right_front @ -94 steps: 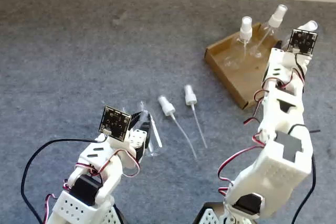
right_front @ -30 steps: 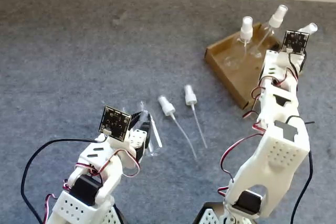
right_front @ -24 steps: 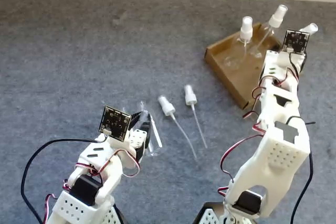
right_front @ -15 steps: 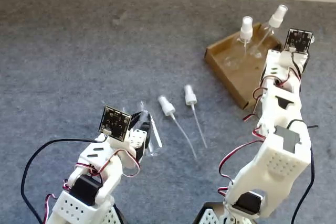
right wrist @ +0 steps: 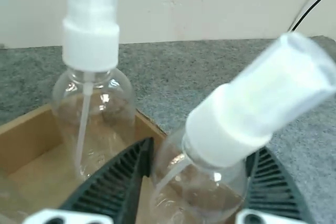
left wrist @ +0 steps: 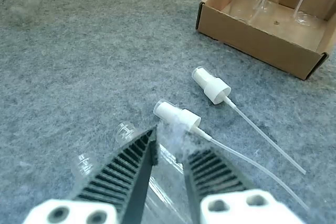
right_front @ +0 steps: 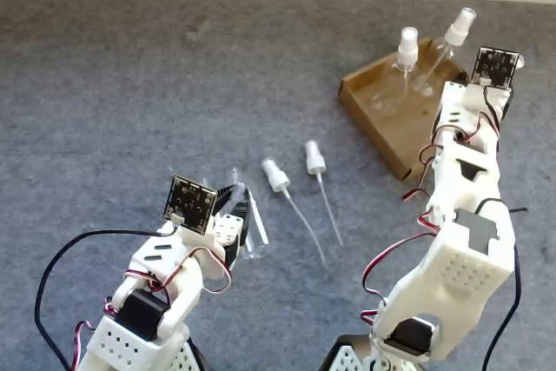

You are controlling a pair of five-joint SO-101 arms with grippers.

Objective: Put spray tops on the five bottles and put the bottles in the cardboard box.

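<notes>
"Where's the right gripper (right wrist: 202,150)?"

"Down in the cardboard box (right_front: 395,132), near the far right corner of the table (right_front: 130,84). It's open around a leaning bottle (right wrist: 231,129) with its top on. Two capped bottles (right_front: 404,67) stand beside it."

"And the left gripper (left wrist: 170,142)?"

"Low by the front edge, over an uncapped bottle (right_front: 248,223) lying flat. Whether it has hold, I can't tell. Two spray tops (right_front: 276,175) lie just beside it."

The left arm (right_front: 165,275) was kept low and folded near its base, with the left gripper (left wrist: 169,142) tipped down toward the table. The right arm (right_front: 460,180) was stretched far forward, and the right gripper (right wrist: 202,153) was open around a tilted bottle (right wrist: 210,187).
</notes>
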